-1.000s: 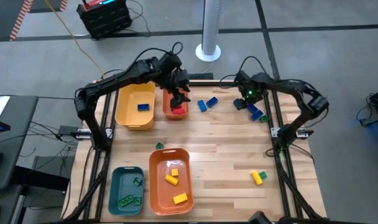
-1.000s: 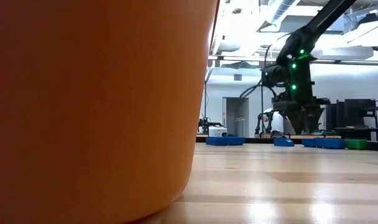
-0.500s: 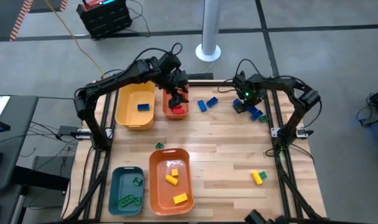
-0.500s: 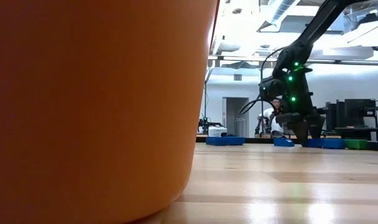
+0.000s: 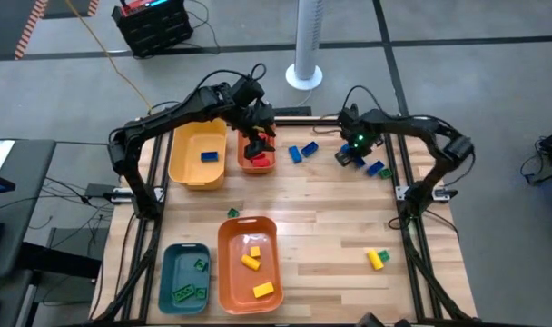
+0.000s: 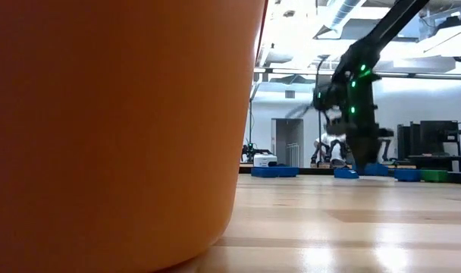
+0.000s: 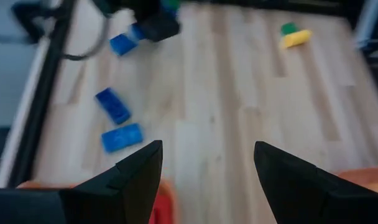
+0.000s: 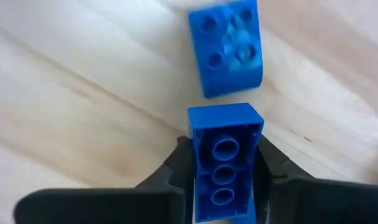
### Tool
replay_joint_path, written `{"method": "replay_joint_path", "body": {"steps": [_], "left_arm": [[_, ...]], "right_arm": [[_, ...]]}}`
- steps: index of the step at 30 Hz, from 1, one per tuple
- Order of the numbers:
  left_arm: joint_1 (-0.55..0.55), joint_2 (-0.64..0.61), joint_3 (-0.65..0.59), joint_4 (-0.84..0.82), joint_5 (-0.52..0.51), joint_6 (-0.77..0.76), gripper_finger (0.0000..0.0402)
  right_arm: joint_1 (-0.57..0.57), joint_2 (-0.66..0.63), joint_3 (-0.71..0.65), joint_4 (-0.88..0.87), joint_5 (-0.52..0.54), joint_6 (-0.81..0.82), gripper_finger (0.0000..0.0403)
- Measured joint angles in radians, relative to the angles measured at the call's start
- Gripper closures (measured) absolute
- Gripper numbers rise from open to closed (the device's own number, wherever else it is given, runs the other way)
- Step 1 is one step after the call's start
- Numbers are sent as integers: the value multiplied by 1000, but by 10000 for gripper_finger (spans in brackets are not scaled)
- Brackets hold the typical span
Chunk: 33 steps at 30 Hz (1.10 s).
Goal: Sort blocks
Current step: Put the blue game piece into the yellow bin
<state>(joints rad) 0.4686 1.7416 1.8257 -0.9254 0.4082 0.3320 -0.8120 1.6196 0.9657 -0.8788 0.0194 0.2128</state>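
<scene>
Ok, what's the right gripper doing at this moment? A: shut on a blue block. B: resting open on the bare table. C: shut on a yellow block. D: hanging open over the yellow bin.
A: in the right wrist view the right gripper clamps a blue block between its fingers.

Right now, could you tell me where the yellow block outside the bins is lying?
In the high view, the yellow block lies on the table's near right part, touching a small green block, right of the large orange bin.

Blue block (image 8: 224, 163) underside-up, clamped between right hand (image 8: 221, 186) fingers, another blue block (image 8: 226, 48) just beyond
</scene>
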Motion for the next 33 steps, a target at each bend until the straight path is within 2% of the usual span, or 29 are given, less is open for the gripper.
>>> {"method": "replay_joint_path", "body": {"steps": [3,7,11,14,20,26,33], "left_arm": [[5,-2,-28,60,103,7,155],[0,3,-85,149,178,3,155],[-11,10,-136,324,220,-106,155],[-20,8,-153,508,239,-218,155],[-48,8,-156,758,240,-385,155],[-53,8,-157,750,222,-426,149],[-61,8,-157,750,187,-461,111]], "right_arm": [[22,-116,-1,35,-49,24,315],[113,-308,-2,228,-128,95,305],[246,-471,-1,510,-130,143,302],[323,-543,0,646,-107,143,302],[415,-588,-1,775,-17,129,301],[463,-584,-1,841,-17,104,301],[510,-571,-2,866,-16,96,301]]}}
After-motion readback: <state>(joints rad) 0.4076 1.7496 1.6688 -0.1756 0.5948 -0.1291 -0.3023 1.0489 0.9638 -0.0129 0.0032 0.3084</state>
